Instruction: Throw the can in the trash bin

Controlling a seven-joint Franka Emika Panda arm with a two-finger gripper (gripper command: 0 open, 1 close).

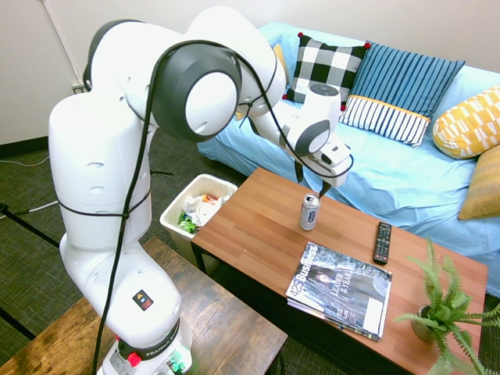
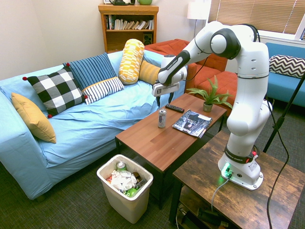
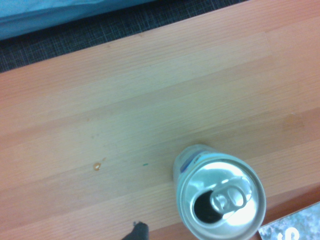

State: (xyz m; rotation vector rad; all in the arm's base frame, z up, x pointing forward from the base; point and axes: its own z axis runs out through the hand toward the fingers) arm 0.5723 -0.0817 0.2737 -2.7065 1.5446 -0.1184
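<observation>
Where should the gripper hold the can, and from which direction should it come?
Probably from straight above, the fingers closing on the round side wall just below the rim. The can stands upright and free on the table, and the gripper hovers over it.

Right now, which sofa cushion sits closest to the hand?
The blue striped cushion, between the black-and-white checked cushion and the yellow patterned bolster. The hand hovers above the can, just in front of it.

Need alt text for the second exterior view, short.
White arm's gripper hangs just above an upright silver can on a wooden coffee table, fingers open. A white trash bin, part full of rubbish, stands on the floor at the table's near end; a light-blue sofa sits behind.
</observation>
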